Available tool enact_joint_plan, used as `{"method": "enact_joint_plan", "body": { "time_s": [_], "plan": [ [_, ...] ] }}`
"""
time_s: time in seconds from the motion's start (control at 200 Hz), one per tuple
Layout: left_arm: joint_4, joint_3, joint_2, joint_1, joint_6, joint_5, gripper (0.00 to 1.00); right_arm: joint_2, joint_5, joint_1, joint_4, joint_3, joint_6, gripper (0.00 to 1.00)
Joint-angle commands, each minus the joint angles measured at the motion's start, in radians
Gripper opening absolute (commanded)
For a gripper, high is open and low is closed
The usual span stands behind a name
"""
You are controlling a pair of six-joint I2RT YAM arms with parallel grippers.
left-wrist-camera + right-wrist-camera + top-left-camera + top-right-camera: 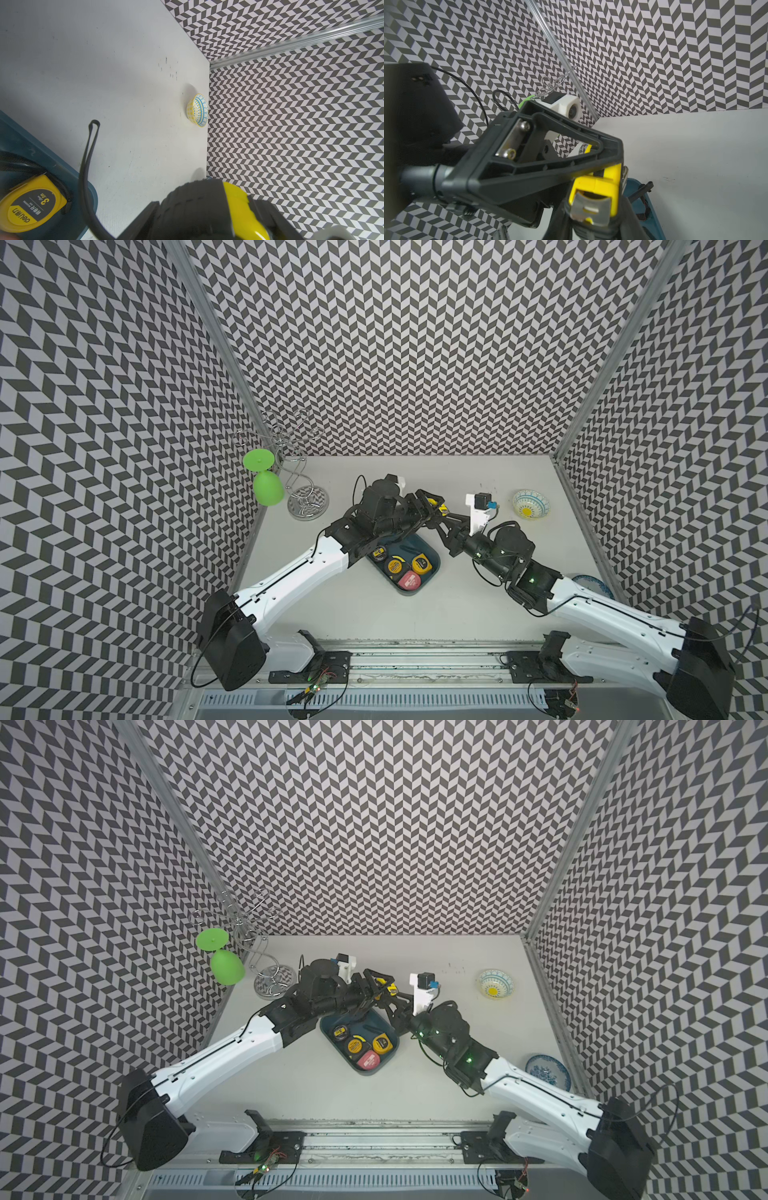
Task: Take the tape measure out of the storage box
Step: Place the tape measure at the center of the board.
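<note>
Box: the storage box (437,561) sits mid-counter (374,614), nearer than both pincers, with four other tapes (395,565) lying in it.
Tape: the tape measure (436,504) hangs in the air, clear of the box and just past its far end, with its strap (89,155) dangling.
Left pincer: the left pincer (432,502) is clamped on the tape measure.
Right pincer: the right pincer (443,516) has its tips at the same tape; they grip it.
Done: the lift-out looks complete.
Left to do: probably a hand-over or a set-down on bare counter, then letting go.
Left arm: it reaches from the near left corner over the box, with the wrist turned right.
Right arm: it reaches from the near right corner, with its tips aimed left.
</note>
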Motion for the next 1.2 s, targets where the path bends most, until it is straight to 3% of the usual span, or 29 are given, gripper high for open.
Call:
{"method": "enact_joint_plan", "body": {
  "time_s": [0.0,0.09,0.15,0.17,0.446,0.651,0.981,1.197],
  "plan": [
    [0.119,0.008,-0.004,-0.007,0.014,0.039,0.09,0.001,0.012,0.003,0.057,0.015,0.05,0.03],
    [0.116,0.014,0.002,-0.004,0.043,0.04,0.64,-0.008,0.052,0.003,0.046,0.01,0.065,0.0],
    [0.094,0.024,0.003,0.001,0.079,0.033,0.94,-0.021,0.076,-0.004,0.051,-0.003,0.062,0.0],
    [0.081,0.029,0.002,0.004,0.093,0.028,0.99,-0.026,0.08,-0.009,0.057,-0.009,0.061,0.0],
    [-0.181,0.06,-0.031,0.068,0.357,-0.08,1.0,-0.065,-0.095,-0.218,0.037,-0.071,0.156,0.0],
    [-0.339,0.056,-0.025,0.122,0.495,-0.118,1.0,-0.013,-0.282,-0.412,0.103,-0.16,0.277,0.0],
    [-0.4,0.035,0.012,0.127,0.553,-0.136,1.0,0.207,-0.561,-0.673,0.198,-0.252,0.407,0.0],
    [-0.42,0.036,0.046,0.125,0.579,-0.146,1.0,0.32,-0.629,-0.743,0.222,-0.281,0.416,0.0]
  ]
}}
